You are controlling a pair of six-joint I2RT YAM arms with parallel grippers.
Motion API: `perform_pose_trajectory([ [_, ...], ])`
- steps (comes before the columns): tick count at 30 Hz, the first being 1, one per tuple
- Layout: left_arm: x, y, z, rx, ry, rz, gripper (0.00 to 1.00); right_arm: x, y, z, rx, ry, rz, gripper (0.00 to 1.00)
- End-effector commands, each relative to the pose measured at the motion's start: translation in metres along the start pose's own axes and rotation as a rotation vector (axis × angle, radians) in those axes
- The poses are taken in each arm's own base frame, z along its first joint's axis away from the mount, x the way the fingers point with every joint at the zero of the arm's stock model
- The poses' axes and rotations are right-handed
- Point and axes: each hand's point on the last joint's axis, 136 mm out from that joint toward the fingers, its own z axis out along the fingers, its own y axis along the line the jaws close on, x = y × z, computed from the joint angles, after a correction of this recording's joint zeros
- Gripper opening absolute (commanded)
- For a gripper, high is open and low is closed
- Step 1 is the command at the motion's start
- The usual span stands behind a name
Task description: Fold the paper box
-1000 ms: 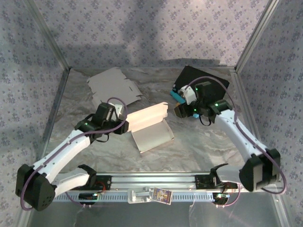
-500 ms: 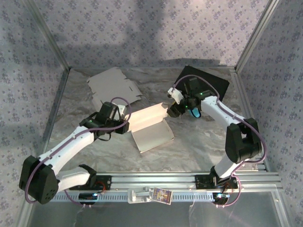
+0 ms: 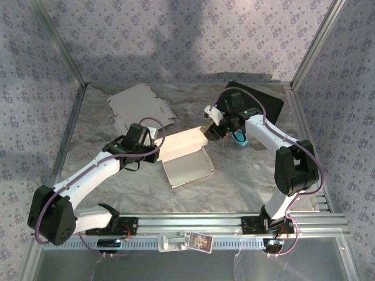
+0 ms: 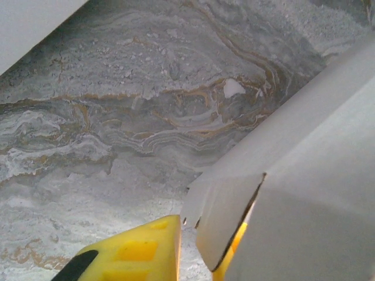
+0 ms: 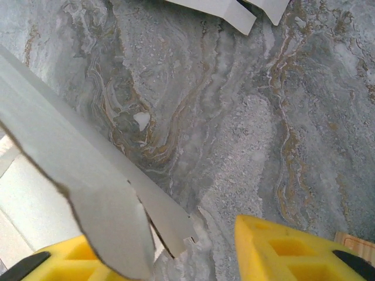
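The left gripper's (image 4: 202, 234) jaws stand narrow on either side of an end flap (image 4: 228, 213) of the white paper box (image 3: 188, 168); I cannot tell whether they pinch it. The right gripper's (image 5: 164, 240) jaws are well apart, with the opposite end flap (image 5: 108, 225) just inside one finger. The box lies between them, long axis running gripper to gripper, mouth upward. The tray looks formed, but the raised lid (image 3: 181, 143) is not yet closed or tucked.
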Motion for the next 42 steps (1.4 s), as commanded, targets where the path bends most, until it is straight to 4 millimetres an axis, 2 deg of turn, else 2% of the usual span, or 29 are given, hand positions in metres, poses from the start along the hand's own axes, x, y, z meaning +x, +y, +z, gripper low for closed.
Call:
perform_pose_trajectory([
  [1, -0.017, 0.0, -0.004, -0.007, -0.04, -0.009, 0.16, -0.012, 0.006, -0.001, -0.021, -0.017, -0.019, 0.38],
  [8, -0.024, 0.002, -0.002, -0.031, -0.045, -0.023, 0.04, -0.013, 0.011, -0.002, -0.011, -0.002, 0.003, 0.19],
  [15, -0.037, 0.009, 0.002, -0.09, -0.051, -0.098, 0.0, -0.016, 0.014, 0.001, 0.073, 0.014, 0.094, 0.01],
  [24, -0.063, 0.003, 0.009, -0.086, -0.088, -0.186, 0.0, -0.026, -0.001, 0.0, 0.341, 0.01, 0.379, 0.0],
  [29, -0.076, 0.001, 0.014, -0.085, -0.099, -0.199, 0.0, -0.031, -0.015, -0.012, 0.543, -0.028, 0.579, 0.0],
  [32, -0.083, 0.002, 0.019, -0.087, -0.101, -0.214, 0.0, -0.039, -0.017, -0.014, 0.576, -0.061, 0.667, 0.0],
  [37, -0.095, 0.008, 0.027, -0.091, -0.119, -0.251, 0.0, -0.057, -0.012, -0.014, 0.626, -0.098, 0.673, 0.0],
  [42, -0.113, 0.009, 0.033, -0.05, -0.201, -0.276, 0.0, -0.057, -0.012, -0.002, 0.597, -0.139, 0.694, 0.0],
])
